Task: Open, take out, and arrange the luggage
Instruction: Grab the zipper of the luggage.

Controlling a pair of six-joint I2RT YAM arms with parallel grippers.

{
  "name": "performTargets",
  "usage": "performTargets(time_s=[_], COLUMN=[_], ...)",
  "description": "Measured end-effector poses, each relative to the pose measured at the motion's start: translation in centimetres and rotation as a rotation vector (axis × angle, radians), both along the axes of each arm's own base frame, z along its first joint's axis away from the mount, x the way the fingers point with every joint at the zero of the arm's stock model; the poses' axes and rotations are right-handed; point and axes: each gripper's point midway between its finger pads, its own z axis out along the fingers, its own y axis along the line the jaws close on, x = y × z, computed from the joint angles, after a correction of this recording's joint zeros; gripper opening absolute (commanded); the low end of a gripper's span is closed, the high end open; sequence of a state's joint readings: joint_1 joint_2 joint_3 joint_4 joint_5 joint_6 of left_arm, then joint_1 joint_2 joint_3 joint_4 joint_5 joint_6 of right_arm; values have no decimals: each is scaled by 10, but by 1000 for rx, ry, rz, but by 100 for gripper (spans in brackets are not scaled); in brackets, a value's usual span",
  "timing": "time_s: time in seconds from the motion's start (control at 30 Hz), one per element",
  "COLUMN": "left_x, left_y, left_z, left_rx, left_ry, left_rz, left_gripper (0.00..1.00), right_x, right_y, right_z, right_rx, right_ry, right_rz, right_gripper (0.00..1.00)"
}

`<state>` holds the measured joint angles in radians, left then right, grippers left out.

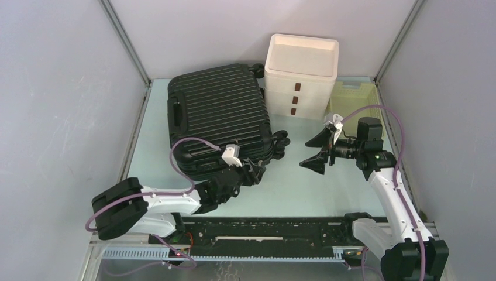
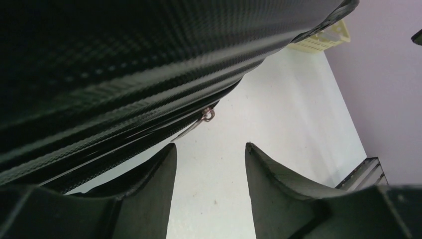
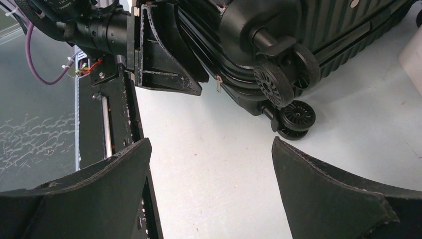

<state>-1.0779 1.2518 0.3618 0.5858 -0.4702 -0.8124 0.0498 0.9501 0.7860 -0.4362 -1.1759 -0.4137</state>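
The luggage (image 1: 219, 117) lies flat and shut, so its contents are hidden. It sits just ahead of the left gripper (image 1: 254, 172), whose tips are at its near right corner. Beyond the right gripper (image 1: 316, 153) stands a white drawer box (image 1: 301, 76) with its three drawers pushed in. A yellow basket (image 1: 354, 96) sits beside the box, its inside mostly hidden.

The left gripper's fingers (image 2: 154, 169) are spread a moderate way and hold nothing. A small zip pull (image 2: 208, 115) hangs from the case's edge just past the gap. The left finger lies close under the shell, possibly touching it, though the wrist view is too dark to say.

The right gripper is spread wide and holds nothing. It points at the luggage's wheels (image 3: 281, 89) from well apart.

Both grippers are over a pale table (image 1: 304, 193), with plain grey walls (image 1: 58, 88) on three sides.
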Motion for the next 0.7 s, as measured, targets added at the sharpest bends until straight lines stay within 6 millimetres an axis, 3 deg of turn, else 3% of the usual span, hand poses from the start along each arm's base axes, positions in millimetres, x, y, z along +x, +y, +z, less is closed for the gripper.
performTargets(time_s=[0.4,0.53,0.7], left_x=[17,20,21], left_y=[-14,-17,-13], left_z=[7,9,-5], left_rx=[-66,-81,-28], left_ry=[-51,-75,-84], left_rz=[38,59,112], left_gripper=[49,53,56], right_x=[2,3,4], right_y=[-1,-1,-1], right_z=[-3,-3,-4], right_rx=[-5,-8,-10], right_ry=[4,3,2], right_rz=[-5,-6,-6], right_gripper=[100,100,100])
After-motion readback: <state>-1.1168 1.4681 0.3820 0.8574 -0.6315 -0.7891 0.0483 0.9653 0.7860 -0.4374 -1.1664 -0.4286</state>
